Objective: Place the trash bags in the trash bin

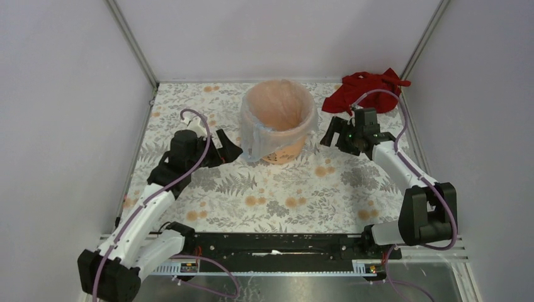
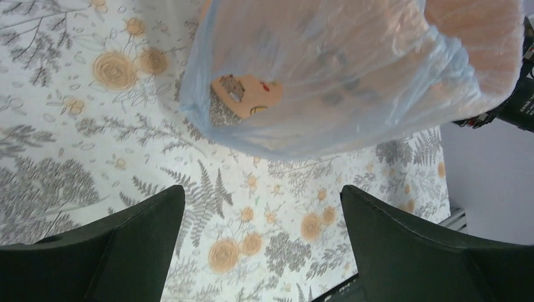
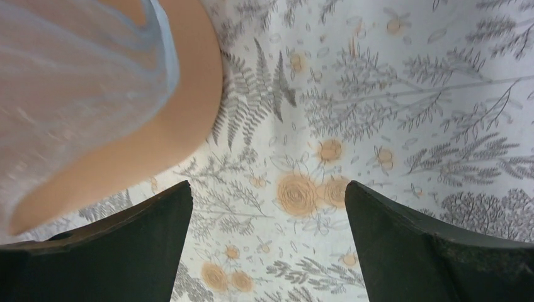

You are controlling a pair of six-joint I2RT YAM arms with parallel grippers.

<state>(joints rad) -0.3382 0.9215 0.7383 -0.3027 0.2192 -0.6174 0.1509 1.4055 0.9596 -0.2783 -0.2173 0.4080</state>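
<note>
The wrinkly, translucent blue bag is draped over the bin; left gripper and right gripper are spread wide, empty.

The top camera is looking down from above and behind the arms, taking in the whole flowered desk from well back. The left wrist camera is looking out low and close past the left gripper, facing the desk and the bag hanging over the orange bin. The right wrist camera is also sitting close, looking past the right gripper at the bin's opposite side. All three views are sharing the bin and the desk just around it.
</note>
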